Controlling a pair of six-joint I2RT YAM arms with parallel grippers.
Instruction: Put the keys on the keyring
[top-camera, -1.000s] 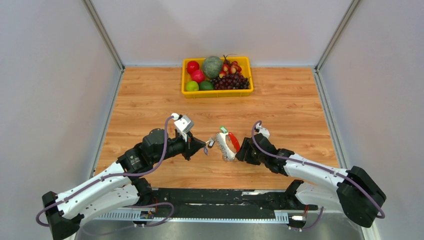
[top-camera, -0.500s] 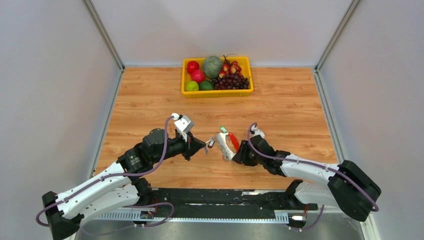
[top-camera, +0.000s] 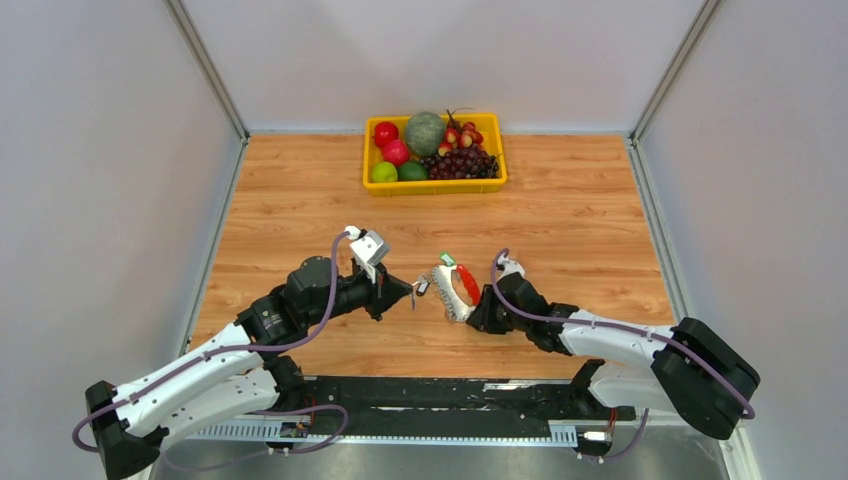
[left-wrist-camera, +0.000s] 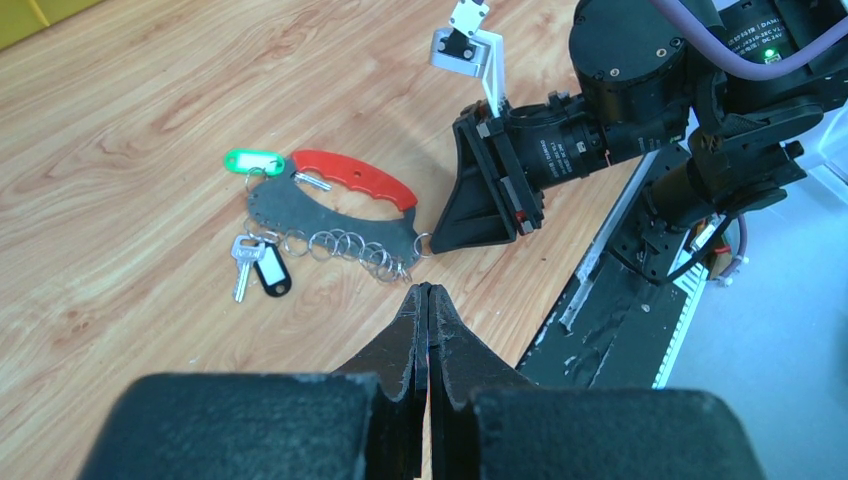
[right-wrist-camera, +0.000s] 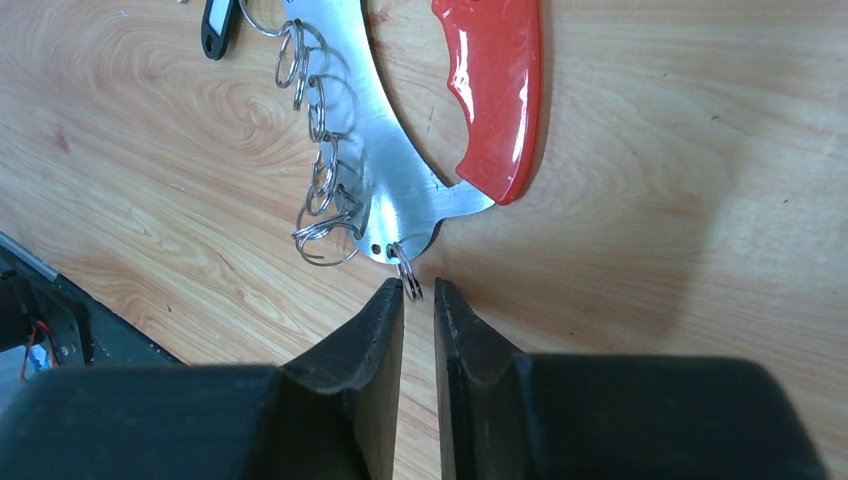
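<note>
Right gripper (right-wrist-camera: 418, 290) has edged up to the red-handled ring plate (right-wrist-camera: 390, 170) and narrowed. Its jaws stand slightly apart, the plate's end ring (right-wrist-camera: 408, 275) at their tips, unclamped. Left gripper (left-wrist-camera: 427, 292), pressed closed and empty, hovers near the plate's ringed edge. The left wrist view shows the silver key (left-wrist-camera: 240, 272) lying at the plate's other end, beside a black tag (left-wrist-camera: 272, 276), with a green tag (left-wrist-camera: 252, 160) farther off. Well beyond the plate, a yellow crate (top-camera: 435, 186) holds fruit (top-camera: 424, 133).
</note>
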